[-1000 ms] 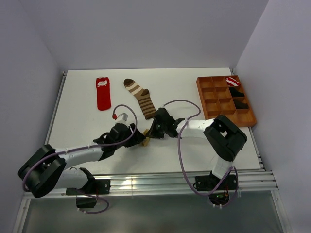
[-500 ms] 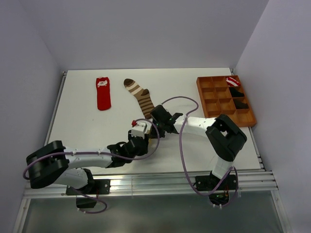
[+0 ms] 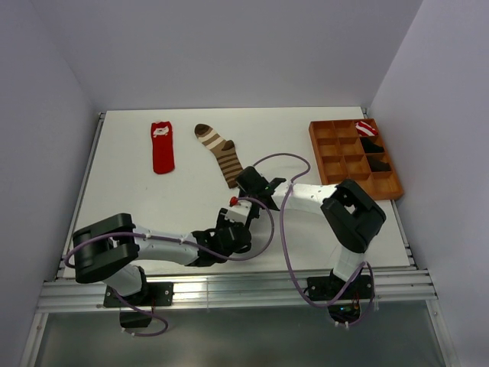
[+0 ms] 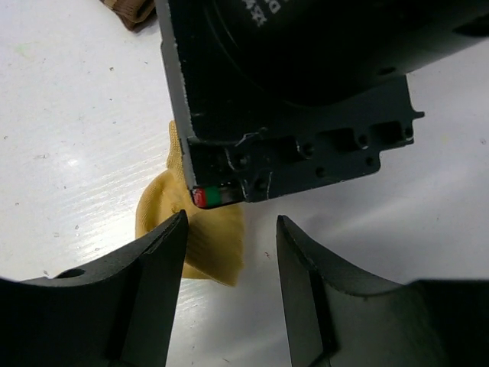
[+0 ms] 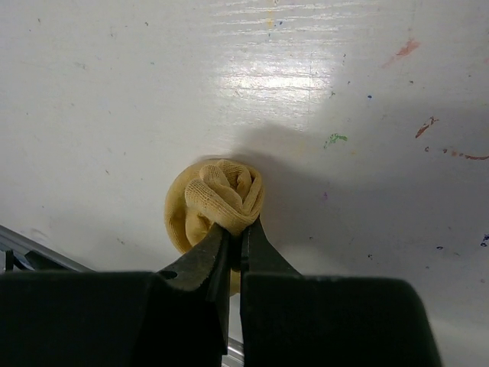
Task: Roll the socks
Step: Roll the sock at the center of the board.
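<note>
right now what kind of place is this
Probably a robot lab workcell: a white tabletop boxed in by plain grey walls, a black-and-white left arm and right arm bolted at its near edge, and an orange compartmented tray.

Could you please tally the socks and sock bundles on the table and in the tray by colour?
Red sock: 1
Brown-striped sock: 1
Mustard-yellow sock: 1
Red-and-white rolled bundle, in the tray: 1
Black rolled bundles, in the tray: 2
Total: 6
</note>
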Available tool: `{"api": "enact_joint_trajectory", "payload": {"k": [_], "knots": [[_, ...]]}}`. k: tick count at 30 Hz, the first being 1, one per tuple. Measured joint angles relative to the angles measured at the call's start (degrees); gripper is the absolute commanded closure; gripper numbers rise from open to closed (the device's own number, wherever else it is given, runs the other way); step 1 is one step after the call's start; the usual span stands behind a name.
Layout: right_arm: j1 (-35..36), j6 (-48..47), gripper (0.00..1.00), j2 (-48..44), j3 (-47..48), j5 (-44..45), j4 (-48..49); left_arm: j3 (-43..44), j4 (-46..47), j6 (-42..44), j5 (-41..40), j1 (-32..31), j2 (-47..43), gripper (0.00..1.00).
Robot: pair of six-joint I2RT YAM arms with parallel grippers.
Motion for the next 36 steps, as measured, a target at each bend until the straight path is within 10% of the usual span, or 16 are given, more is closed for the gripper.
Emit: {"api": "enact_joint_trajectory", "payload": {"k": [10, 14, 24, 30, 36], "knots": [[-0.09, -0.02, 1.00, 0.22, 0.00, -0.59, 0.02, 3.48, -4.63, -4.09, -2.69, -0.42, 5.64, 0.64], [-0.33, -0.09, 1.00, 0.24, -0.02, -0.81, 0.11, 5.42, -7.82, -8.04, -5.44, -1.01, 7.72, 0.99], [-0.37, 0.72, 0.70, -3.15, -5.44, -1.29, 7.67, 4.70, -9.55, -13.25, -3.80, 0.24, 5.62, 1.00], [-1.55, 2.10, 0.39, -11.17, -10.16, -1.25, 13.53, -2.19, -5.25, -15.85, 7.02, 6.58, -2.47, 1.00], [-4.37, 3.54, 0.32, -19.98, -16.17, 1.22, 20.63, -8.59, 1.20, -19.30, 21.81, 16.24, -8.28, 1.00]]}}
